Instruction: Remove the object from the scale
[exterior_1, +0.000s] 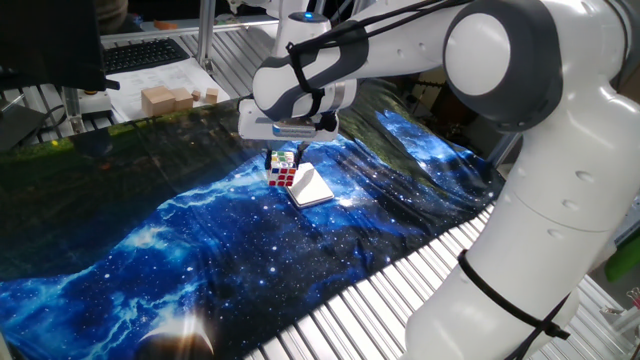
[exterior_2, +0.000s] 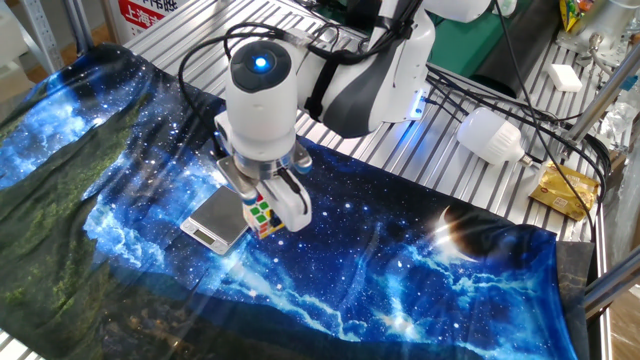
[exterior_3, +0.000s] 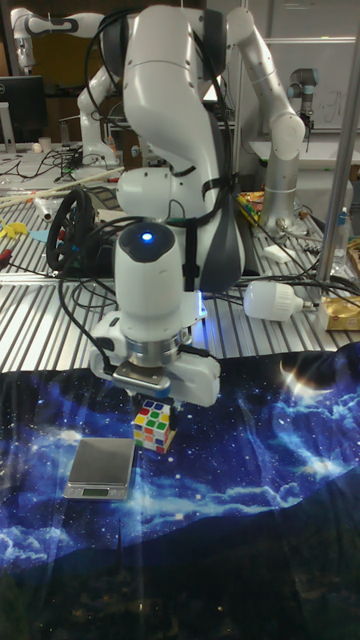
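The tall fixed view gives you the clearest look: the puzzle cube (exterior_3: 152, 424) shows white, red, yellow, blue and green squares, tilted on one corner, and the gripper (exterior_3: 152, 425) is clamped on it from above. It is just right of the scale (exterior_3: 102, 466), a flat silver square plate with a darker front strip, and its top is bare. Whether the cube's lower corner touches the cloth (exterior_3: 260, 500) you cannot tell. That cloth is a creased galaxy print, blue and black, with open room to the right and front. Beyond lie the ribbed metal table (exterior_3: 40, 330) and a white bulb-shaped object (exterior_3: 275, 299).
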